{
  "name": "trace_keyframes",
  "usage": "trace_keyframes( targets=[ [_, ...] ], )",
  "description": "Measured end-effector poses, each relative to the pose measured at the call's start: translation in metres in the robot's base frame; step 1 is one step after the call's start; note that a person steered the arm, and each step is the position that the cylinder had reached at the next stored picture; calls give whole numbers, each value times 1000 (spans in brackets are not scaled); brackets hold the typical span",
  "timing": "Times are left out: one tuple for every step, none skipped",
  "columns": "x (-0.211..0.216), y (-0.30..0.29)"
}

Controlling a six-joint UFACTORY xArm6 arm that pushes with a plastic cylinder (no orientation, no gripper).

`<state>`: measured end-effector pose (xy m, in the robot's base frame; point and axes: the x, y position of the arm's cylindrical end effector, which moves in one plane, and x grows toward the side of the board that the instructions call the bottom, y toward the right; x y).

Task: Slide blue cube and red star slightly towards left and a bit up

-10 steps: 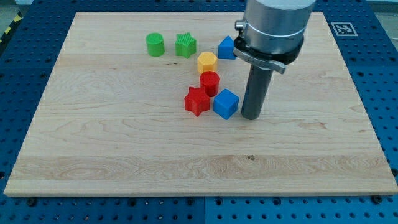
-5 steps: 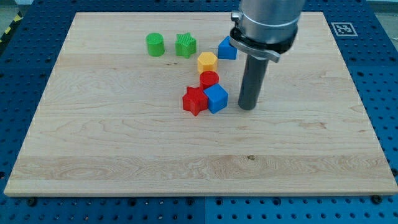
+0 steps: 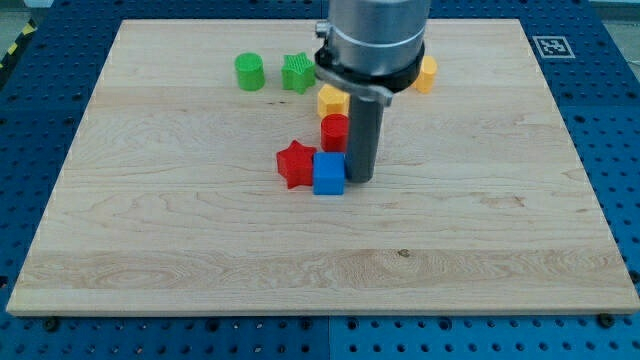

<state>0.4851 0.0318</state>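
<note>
The blue cube (image 3: 328, 173) sits near the board's middle, touching the red star (image 3: 295, 164) on its left side. My tip (image 3: 359, 178) stands right against the cube's right side. A red cylinder (image 3: 335, 132) is just above the cube, next to the rod's left side.
A yellow hexagon block (image 3: 331, 100) lies above the red cylinder, partly behind the arm. A green cylinder (image 3: 249, 71) and a green star (image 3: 297, 72) sit at the upper left. A yellow block (image 3: 426, 74) peeks out right of the arm. The wooden board (image 3: 150, 230) ends at blue pegboard.
My tip has moved left, pushing the blue cube and red star to the left. The arm now hides the blue triangular block and uncovers a yellow block at the right.
</note>
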Motion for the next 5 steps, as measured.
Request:
trace_keyframes(
  targets=[
    [3, -1],
    [7, 11],
    [24, 17],
    [33, -12],
    [33, -66]
  ],
)
